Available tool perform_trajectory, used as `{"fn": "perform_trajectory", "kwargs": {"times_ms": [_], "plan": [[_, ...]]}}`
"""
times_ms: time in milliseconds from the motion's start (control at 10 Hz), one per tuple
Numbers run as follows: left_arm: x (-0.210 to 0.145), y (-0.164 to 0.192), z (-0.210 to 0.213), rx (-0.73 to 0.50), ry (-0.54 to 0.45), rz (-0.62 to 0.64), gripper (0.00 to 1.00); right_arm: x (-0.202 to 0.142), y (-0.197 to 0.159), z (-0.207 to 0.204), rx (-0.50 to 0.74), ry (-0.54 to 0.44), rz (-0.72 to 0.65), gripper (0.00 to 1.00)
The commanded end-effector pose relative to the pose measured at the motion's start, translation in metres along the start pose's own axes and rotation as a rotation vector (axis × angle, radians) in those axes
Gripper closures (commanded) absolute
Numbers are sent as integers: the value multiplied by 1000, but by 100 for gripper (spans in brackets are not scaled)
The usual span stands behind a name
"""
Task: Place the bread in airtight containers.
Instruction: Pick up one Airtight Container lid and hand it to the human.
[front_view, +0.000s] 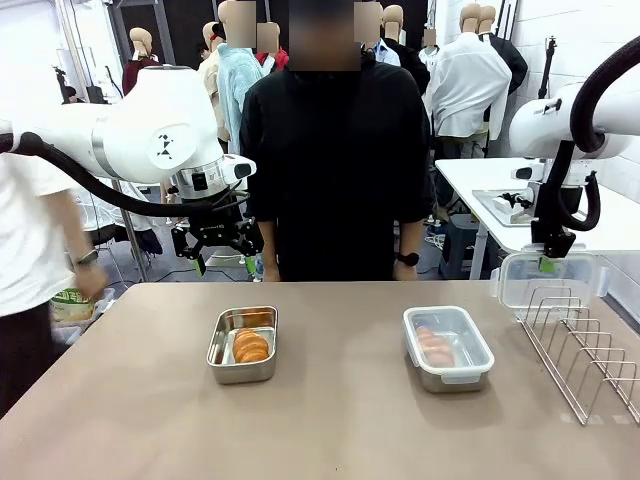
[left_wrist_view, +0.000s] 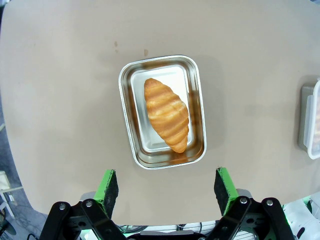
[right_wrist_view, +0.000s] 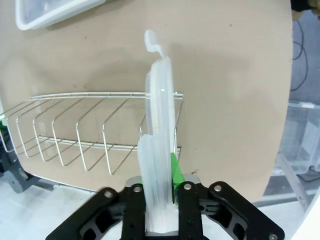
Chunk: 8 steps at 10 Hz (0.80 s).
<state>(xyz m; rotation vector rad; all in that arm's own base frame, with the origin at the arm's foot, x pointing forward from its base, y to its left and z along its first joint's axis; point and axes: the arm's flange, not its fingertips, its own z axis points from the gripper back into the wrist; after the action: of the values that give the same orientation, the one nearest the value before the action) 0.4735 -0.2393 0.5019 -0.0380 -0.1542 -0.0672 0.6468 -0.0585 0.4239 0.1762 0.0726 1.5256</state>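
Note:
One golden ridged bread (front_view: 250, 346) lies in the open steel airtight container (front_view: 220, 350) left of the table's middle. My left gripper (front_view: 215, 240) hangs open high above the table's far edge. In its wrist view that bread (left_wrist_view: 166, 115) fills the container (left_wrist_view: 127, 112) diagonally, beyond the open left gripper (left_wrist_view: 167, 185). A second airtight container (front_view: 483, 352), lidded, holds another bread (front_view: 436, 347) at centre right. My right gripper (front_view: 547, 262) is shut on a clear plastic lid (front_view: 548, 282) held on edge at the wire rack; the lid (right_wrist_view: 161, 115) hangs upright below the right gripper (right_wrist_view: 160, 200).
The wire rack (front_view: 585, 350) stands at the table's right edge, its wires (right_wrist_view: 75, 135) beside the held lid. A person in black stands at the far side, and another person's arm shows at the left. The lidded container's corner (right_wrist_view: 55, 10) lies left of the rack.

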Motion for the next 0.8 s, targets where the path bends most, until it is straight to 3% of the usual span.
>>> {"fn": "perform_trajectory", "kwargs": {"times_ms": [0, 700], "plan": [[0, 1, 2, 13, -7, 3, 0, 1, -6, 2, 25, 3, -14, 100], [0, 1, 2, 13, -7, 3, 0, 1, 14, 30, 72, -58, 19, 100]]}}
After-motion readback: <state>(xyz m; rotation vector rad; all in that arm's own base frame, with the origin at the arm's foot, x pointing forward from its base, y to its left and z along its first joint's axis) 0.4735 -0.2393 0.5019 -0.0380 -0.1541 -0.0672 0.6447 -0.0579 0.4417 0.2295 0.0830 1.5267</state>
